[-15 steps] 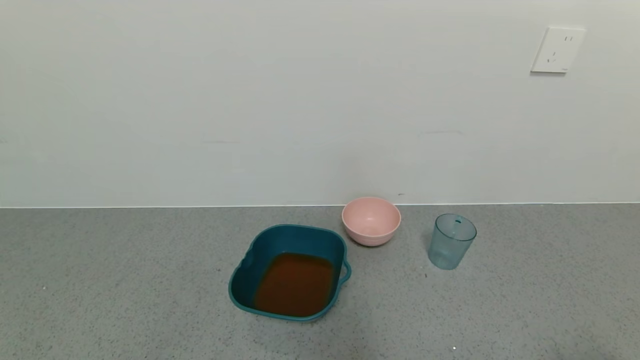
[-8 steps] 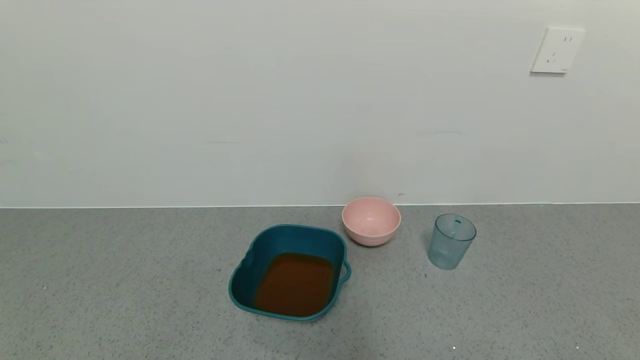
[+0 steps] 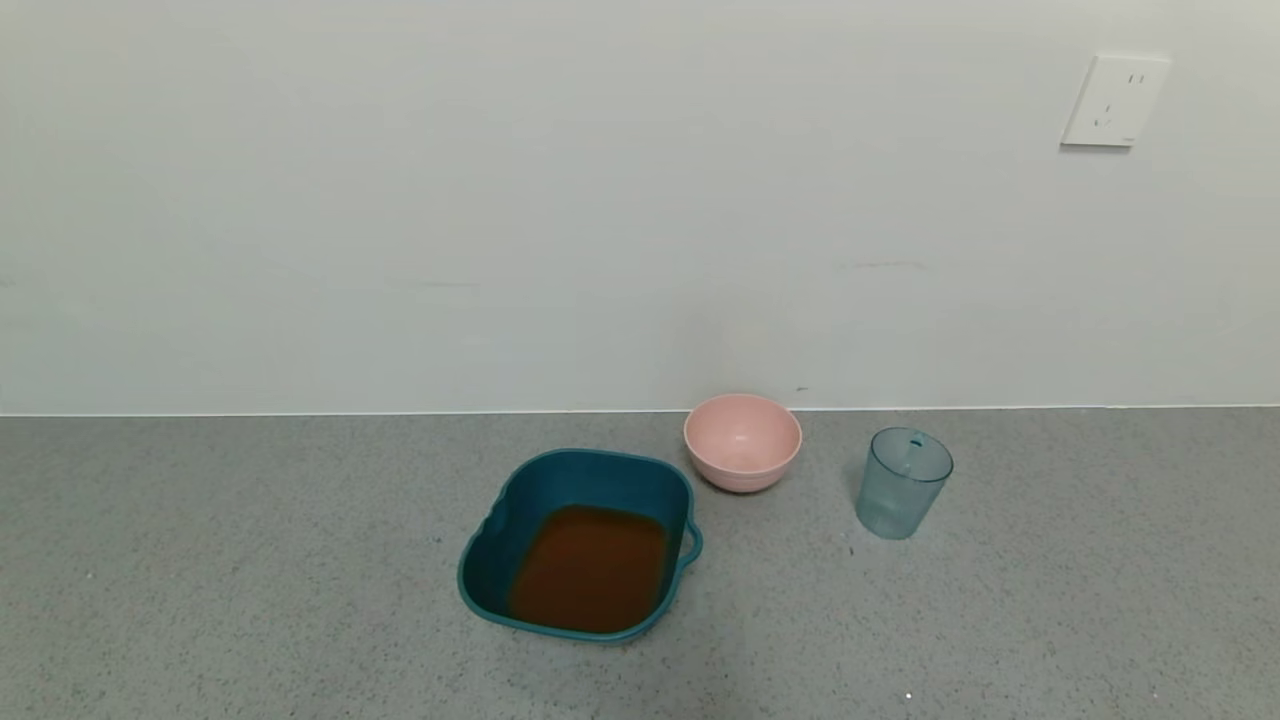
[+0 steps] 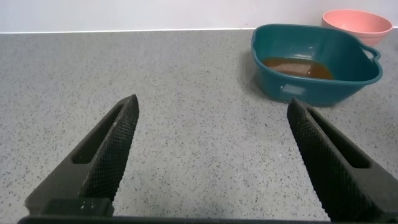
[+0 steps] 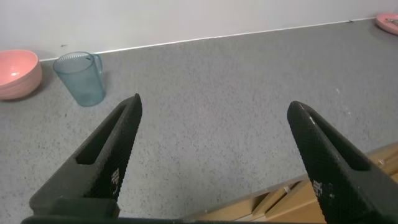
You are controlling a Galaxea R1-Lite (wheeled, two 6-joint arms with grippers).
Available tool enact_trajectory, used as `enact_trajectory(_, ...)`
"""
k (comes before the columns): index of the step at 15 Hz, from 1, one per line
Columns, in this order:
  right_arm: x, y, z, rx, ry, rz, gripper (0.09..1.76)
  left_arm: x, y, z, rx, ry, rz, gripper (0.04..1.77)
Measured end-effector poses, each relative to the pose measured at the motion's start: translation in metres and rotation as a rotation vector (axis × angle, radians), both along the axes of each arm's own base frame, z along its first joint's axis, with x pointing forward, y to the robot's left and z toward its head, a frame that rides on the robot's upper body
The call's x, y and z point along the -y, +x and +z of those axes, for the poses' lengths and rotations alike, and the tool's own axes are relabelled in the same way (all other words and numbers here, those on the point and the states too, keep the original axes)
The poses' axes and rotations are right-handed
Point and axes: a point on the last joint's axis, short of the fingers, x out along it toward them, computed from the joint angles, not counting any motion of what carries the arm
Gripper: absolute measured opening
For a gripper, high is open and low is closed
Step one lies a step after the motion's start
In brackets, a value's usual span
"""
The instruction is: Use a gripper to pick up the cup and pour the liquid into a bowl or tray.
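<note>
Neither arm shows in the head view. In the left wrist view the pink bowl [image 4: 356, 18] is half hidden behind the basin [image 4: 314, 87] at 1 o'clock. In the right wrist view a pink thing [image 5: 388, 22] is cut by the 2 o'clock edge.

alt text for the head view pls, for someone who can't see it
A dark teal basin holding reddish-brown liquid sits on a grey speckled counter, with a pink bowl and an empty-looking pale blue cup standing apart to its right. No gripper shows.

Left pincer [image 4: 211, 146] and right pincer [image 5: 214, 146] both spread wide
</note>
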Motion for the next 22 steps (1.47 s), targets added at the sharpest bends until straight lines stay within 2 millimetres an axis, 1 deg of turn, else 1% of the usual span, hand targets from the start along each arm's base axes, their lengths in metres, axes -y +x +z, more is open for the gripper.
enact_trajectory(3, 0.000, -0.005, -0.018, 0.017, 0.001, -0.001, 1.70, 0.000, 0.000, 0.000, 0.000, 0.000, 0.000, 1.72)
enact_trajectory(6, -0.002, -0.011, -0.035, 0.084, 0.002, 0.065, 1.70, 0.000, 0.000, 0.000, 0.000, 0.000, 0.000, 1.72)
enact_trajectory(8, -0.003, -0.008, -0.045, 0.145, -0.003, 0.094, 1.70, 0.000, 0.000, 0.000, 0.000, 0.000, 0.000, 1.72)
enact_trajectory(11, -0.005, 0.005, -0.064, 0.201, -0.027, 0.155, 1.70, 0.000, 0.000, 0.000, 0.000, 0.000, 0.000, 1.72)
enact_trajectory(16, -0.007, 0.020, -0.098, 0.112, -0.024, 0.268, 1.70, 0.000, 0.000, 0.000, 0.000, 0.000, 0.000, 1.72)
enact_trajectory(20, -0.009, 0.025, -0.112, 0.068, -0.005, 0.340, 1.70, 0.000, 0.000, 0.000, 0.000, 0.000, 0.000, 1.72)
enact_trajectory(22, -0.009, 0.026, -0.114, 0.070, -0.005, 0.344, 1.70, 0.000, 0.000, 0.000, 0.000, 0.000, 0.000, 1.72)
